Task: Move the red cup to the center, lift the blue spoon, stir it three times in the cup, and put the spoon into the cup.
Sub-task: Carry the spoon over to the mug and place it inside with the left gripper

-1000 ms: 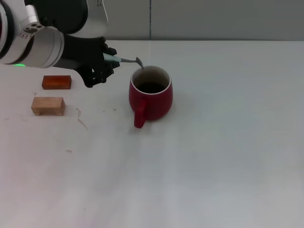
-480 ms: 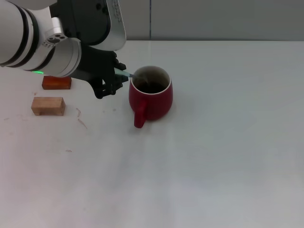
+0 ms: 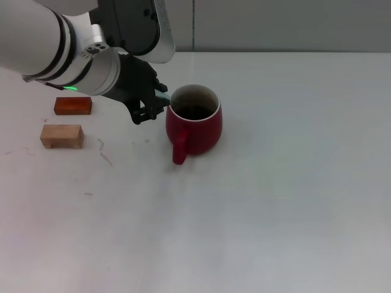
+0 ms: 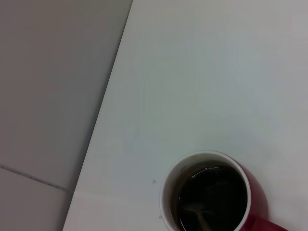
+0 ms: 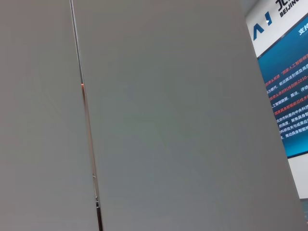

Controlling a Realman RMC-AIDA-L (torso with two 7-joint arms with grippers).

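The red cup (image 3: 194,120) stands on the white table near the middle, its handle towards me. My left gripper (image 3: 154,101) is low against the cup's left rim, shut on the blue spoon (image 3: 162,97). Only a short pale-blue piece of the handle shows between the black fingers. In the left wrist view the cup (image 4: 211,192) is seen from above, and the spoon's grey bowl (image 4: 196,213) lies down inside its dark interior. The right gripper is out of view; the right wrist view shows a grey wall and a blue sign with writing.
An orange-red block (image 3: 73,105) and a pale wooden block (image 3: 62,135) lie on the table (image 3: 275,201) left of the cup, partly below my left arm. The table's far edge meets a grey wall behind the cup.
My left gripper has moved right and down to the cup's rim. The spoon's bowl, held above the far rim before, has dipped inside the cup.
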